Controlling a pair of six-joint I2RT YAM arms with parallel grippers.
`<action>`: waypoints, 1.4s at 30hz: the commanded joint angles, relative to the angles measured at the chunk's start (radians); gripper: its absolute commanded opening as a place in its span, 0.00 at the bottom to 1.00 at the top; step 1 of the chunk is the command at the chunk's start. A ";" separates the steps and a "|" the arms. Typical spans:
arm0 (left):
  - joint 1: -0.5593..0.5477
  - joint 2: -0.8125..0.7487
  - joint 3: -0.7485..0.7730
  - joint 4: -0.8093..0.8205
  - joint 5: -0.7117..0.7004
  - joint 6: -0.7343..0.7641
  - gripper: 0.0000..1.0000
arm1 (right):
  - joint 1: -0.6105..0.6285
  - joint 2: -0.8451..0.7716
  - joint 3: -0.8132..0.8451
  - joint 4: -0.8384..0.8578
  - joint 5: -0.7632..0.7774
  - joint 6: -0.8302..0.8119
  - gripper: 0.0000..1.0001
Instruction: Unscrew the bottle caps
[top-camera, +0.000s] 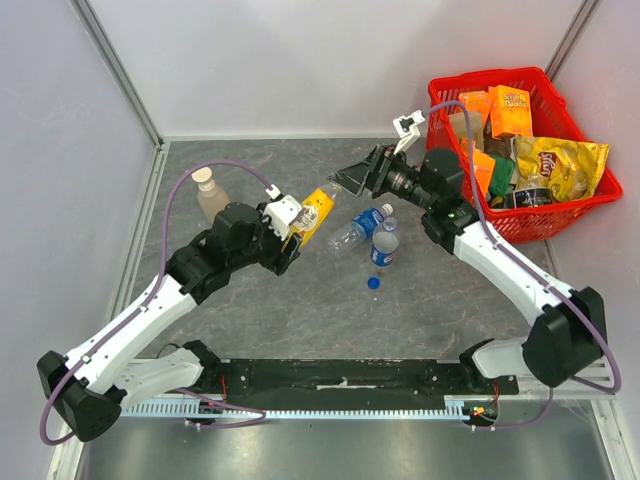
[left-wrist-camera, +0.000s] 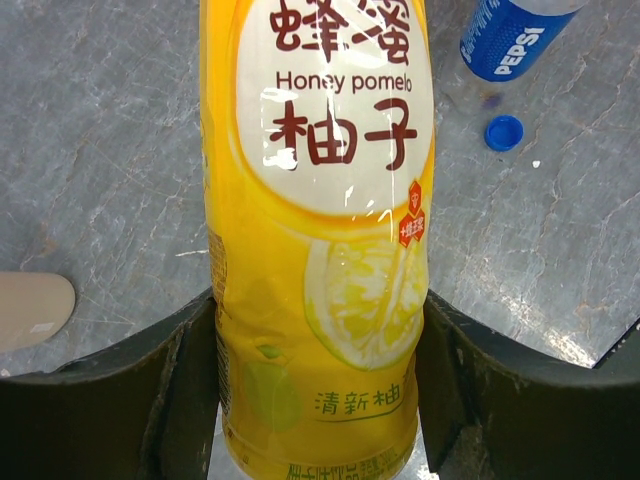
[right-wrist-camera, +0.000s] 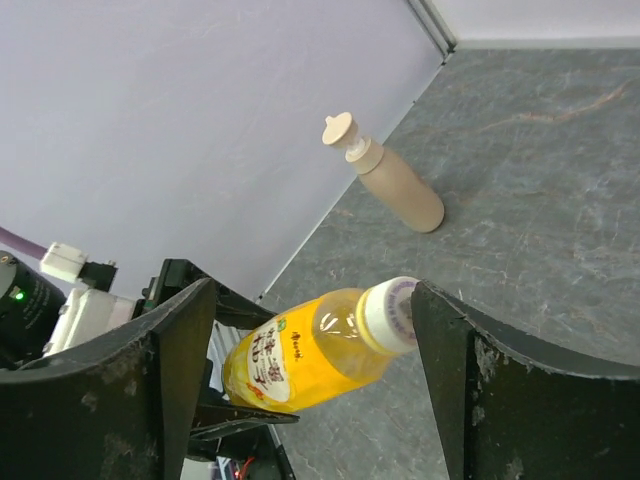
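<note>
Left wrist view: left fingers (left-wrist-camera: 180, 400) clamp the juice bottle (left-wrist-camera: 320, 250), one each side. Right wrist view only: right fingers (right-wrist-camera: 480, 400) spread, white cap (right-wrist-camera: 392, 312) between them, seemingly untouched. Blue cap (left-wrist-camera: 504, 132) lies on the surface (left-wrist-camera: 100, 150) beyond the left fingers.

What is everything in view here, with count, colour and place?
juice bottle: one, yellow, held in the air
white caps: two, one on the juice bottle, one on the lying clear bottle
clear bottles: two, blue labels, mid-table
loose cap: one, blue, on the table beside them
soap bottle: one, beige, rear left
basket: one, red, rear right, holds snack packs
table: one, grey
left gripper: black, shut on the juice bottle
right gripper: black, open, either side of the juice bottle's white cap
</note>
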 joint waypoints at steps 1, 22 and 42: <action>0.004 -0.029 -0.017 0.079 0.020 0.011 0.54 | -0.010 0.034 0.010 0.121 -0.074 0.057 0.84; 0.004 -0.067 -0.028 0.065 -0.009 0.012 0.54 | -0.034 0.128 0.002 0.213 -0.134 0.158 0.66; 0.004 -0.074 -0.023 0.065 0.014 0.020 0.54 | -0.033 0.140 -0.061 0.395 -0.201 0.316 0.53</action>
